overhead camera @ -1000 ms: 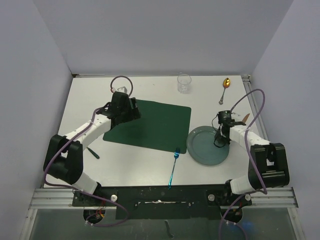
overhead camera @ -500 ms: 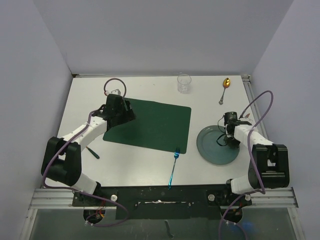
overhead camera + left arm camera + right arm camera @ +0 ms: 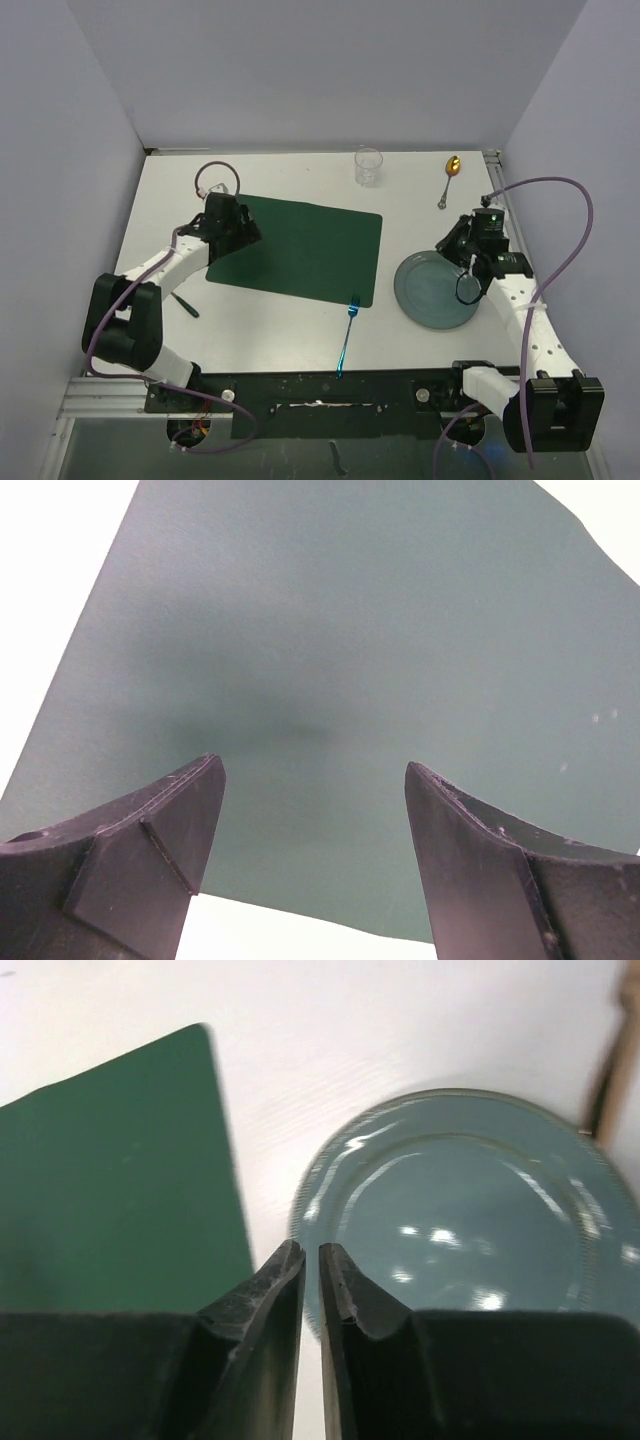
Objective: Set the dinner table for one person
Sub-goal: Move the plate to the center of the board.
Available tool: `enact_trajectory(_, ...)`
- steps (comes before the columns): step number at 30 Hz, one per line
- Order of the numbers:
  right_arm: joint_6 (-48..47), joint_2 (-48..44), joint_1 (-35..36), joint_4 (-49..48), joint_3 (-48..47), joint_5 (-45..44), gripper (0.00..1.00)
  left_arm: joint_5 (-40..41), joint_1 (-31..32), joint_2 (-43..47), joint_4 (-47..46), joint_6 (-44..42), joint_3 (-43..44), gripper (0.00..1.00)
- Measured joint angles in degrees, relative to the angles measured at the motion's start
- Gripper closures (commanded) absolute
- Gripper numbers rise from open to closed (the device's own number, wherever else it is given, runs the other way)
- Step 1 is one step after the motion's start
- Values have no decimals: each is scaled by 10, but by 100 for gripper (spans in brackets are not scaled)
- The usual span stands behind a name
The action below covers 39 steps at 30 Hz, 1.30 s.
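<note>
The dinner table (image 3: 290, 180), a large flat white matte tabletop with a metal rail edge, carries everything, and the setting looks barely begun. The dark green rectangular placemat (image 3: 310, 255) lies slightly askew near the table's middle with nothing on it. The round grey-blue glazed plate (image 3: 430, 290) sits on bare table just off the placemat's right edge, not touching it. It has yet to be moved onto the mat. The left gripper (image 3: 312, 770) hangs over the placemat's left end with its jaws spread wide and empty. The right gripper (image 3: 311, 1250) is over the plate's far right side, right of the placemat, with only a thin slit between its jaws and nothing held. The slim blue metallic fork (image 3: 346, 340) lies at the placemat's near right corner, its tines at the mat's edge and its handle running away from it. The gold-bowled spoon (image 3: 449, 178) lies well beyond the placemat's far right corner. The clear drinking glass (image 3: 368, 166) stands just past the placemat's far edge. A small dark utensil (image 3: 187, 305) off the near left corner is too small to identify. Judging from this, the plate, cutlery and glass all remain to be arranged.
</note>
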State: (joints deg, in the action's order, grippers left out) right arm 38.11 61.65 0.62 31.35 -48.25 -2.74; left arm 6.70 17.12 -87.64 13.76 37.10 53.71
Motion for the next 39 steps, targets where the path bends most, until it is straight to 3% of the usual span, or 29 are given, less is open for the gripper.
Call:
enact_trajectory(7,-1,0,14,-89,37,161,74,-8,-79,-39,-35,27,0,28)
enact_trajectory(13,-3,89,47,-137,49,227,73,-56,-124,-102,-51,45,1,28)
enact_trajectory(18,5,143,115,-177,59,242,73,-188,-168,-151,-136,83,16,31)
enact_trajectory(24,6,224,193,-189,31,234,74,-287,-183,-181,-236,130,-6,32)
enact_trajectory(32,-2,386,271,-175,-93,195,76,-337,-182,-168,-275,136,-47,32)
enact_trajectory(39,-12,465,292,-146,-177,168,77,-334,-179,-83,-227,117,-116,31)
